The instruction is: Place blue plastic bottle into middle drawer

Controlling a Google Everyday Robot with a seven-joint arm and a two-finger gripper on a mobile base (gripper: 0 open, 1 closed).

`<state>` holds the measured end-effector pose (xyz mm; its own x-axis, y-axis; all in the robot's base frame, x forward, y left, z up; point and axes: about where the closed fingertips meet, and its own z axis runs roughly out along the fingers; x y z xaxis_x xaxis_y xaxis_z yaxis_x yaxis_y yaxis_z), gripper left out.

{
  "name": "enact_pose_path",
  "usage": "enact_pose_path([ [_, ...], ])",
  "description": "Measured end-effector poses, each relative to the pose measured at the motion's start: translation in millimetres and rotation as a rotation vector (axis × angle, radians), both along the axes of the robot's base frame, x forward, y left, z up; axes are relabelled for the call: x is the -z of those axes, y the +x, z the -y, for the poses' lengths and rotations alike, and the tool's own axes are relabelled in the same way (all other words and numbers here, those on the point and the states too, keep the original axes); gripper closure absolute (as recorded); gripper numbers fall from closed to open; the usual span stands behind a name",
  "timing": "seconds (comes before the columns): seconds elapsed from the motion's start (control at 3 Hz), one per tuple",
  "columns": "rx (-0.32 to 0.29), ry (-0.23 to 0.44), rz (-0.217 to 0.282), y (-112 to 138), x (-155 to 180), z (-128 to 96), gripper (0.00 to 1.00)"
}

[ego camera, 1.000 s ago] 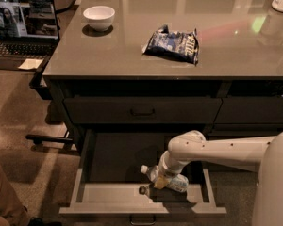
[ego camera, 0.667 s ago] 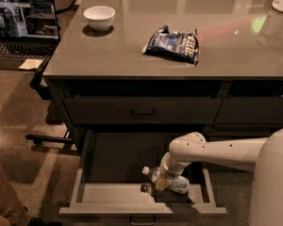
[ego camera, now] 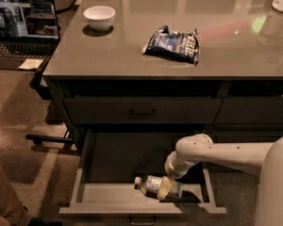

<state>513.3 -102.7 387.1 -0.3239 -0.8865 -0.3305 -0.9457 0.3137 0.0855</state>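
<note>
The blue plastic bottle [ego camera: 152, 186] is a small clear bottle with a white cap. It lies almost on its side inside the open middle drawer [ego camera: 108, 202], near the front wall, cap pointing left. My gripper [ego camera: 166, 188] reaches down into the drawer from the right. Its yellowish fingers [ego camera: 164, 186] are open at the bottle's base end. The white arm [ego camera: 212, 152] crosses over the drawer's right side and hides the back right corner.
A dark blue snack bag [ego camera: 172, 44] and a white bowl [ego camera: 99, 17] sit on the counter [ego camera: 132, 55]. The top drawer [ego camera: 141, 110] is shut. A laptop [ego camera: 23, 29] stands at the left. A person's leg [ego camera: 2, 197] is at the lower left.
My gripper and the bottle have sunk a little lower into the drawer, and the bottle now lies flatter near the front wall.
</note>
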Motion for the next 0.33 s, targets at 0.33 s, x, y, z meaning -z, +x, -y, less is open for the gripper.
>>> enact_pose_path([
  [0.33, 0.002, 0.001, 0.000, 0.1, -0.1, 0.3, 0.00],
])
